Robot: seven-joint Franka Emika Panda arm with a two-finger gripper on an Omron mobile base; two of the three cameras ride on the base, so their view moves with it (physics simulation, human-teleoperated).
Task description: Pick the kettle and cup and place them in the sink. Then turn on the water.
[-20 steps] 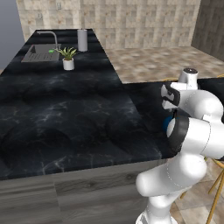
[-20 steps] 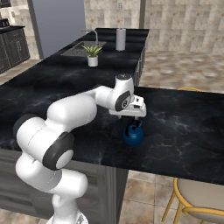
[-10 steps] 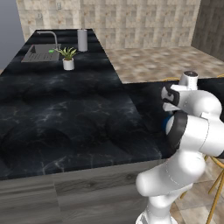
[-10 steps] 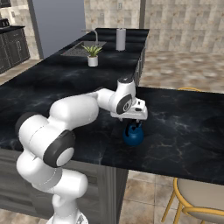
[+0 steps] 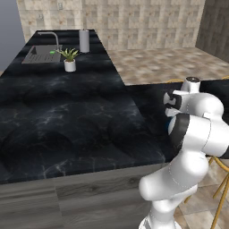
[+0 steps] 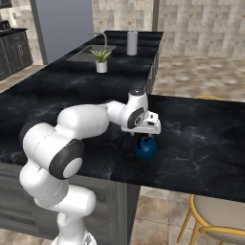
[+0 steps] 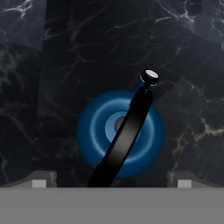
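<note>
Arm was seen folded forward over the near right part of the black marble desk (image 6: 201, 139), wrist bent so the hand pointed straight down. The claw (image 6: 145, 139) was held directly above the kettle (image 6: 145, 149), its jaws spread wide and nothing gripped between them.

Hand view: the kettle (image 7: 120, 133) was looked down on from overhead, a round dark-blue body with the black arched handle (image 7: 127, 135) running diagonally across it and a small knobbed spout at upper right. The two fingertips (image 7: 40, 180) were seen at the lower corners, well apart, standing either side of the kettle and clear of it.

Right base view: the kettle was set on the desk near its front edge, just under the hand. Left base view: the kettle was largely hidden behind the arm's own body.

Far end of the desk: the sink (image 5: 41, 54) with its curved faucet (image 5: 53, 38) was noted, a small green cup (image 5: 54, 52) at the basin, a potted plant (image 5: 69, 59) beside it, and a grey cylinder (image 5: 83, 40) behind.
</note>
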